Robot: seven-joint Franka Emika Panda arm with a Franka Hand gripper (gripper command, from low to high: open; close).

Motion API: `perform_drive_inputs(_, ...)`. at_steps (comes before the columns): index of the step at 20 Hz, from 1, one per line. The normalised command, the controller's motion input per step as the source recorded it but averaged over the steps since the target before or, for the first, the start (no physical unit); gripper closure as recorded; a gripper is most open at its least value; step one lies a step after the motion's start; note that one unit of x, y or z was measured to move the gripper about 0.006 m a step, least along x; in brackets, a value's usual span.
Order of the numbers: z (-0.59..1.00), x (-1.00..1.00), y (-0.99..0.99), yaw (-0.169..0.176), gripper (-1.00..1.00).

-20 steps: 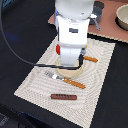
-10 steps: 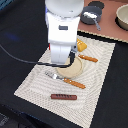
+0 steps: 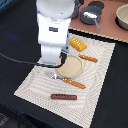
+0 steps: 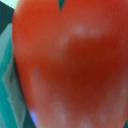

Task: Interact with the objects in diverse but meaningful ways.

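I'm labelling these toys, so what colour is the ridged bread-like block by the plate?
Yellow-orange; the bread-like block shows best in the exterior view.

A blurred red tomato (image 4: 70, 65) fills nearly the whole wrist view.

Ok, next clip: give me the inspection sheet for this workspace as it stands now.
Surface: striped cloth mat on a dark table, with a brown board behind it.
Job's things: ridged yellow-orange block at the mat's far edge; brown sausage near the front edge; red tomato fills the wrist view.
Clutter: tan plate; two orange-handled utensils, one in front of the plate, one on the exterior view's right of it; grey pot and a bowl on the board.
Claw: hidden behind the arm, state unclear.
Cables: black cable across the table.
Surroundings: nothing seen.
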Motion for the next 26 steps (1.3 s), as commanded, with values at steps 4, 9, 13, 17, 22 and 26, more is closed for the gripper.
perform_drive_inputs(4,-0.26,-0.96,0.23,0.0,1.0)
perform_drive_inputs(9,-0.27,-0.93,0.3,0.0,1.0)
perform_drive_inputs(13,-0.28,-0.93,0.32,0.0,1.0)
perform_drive_inputs(17,-0.31,-0.92,0.37,0.0,1.0)
perform_drive_inputs(22,-0.4,-0.72,0.37,0.0,1.0)
perform_drive_inputs(26,-0.53,-0.48,0.23,0.0,1.0)
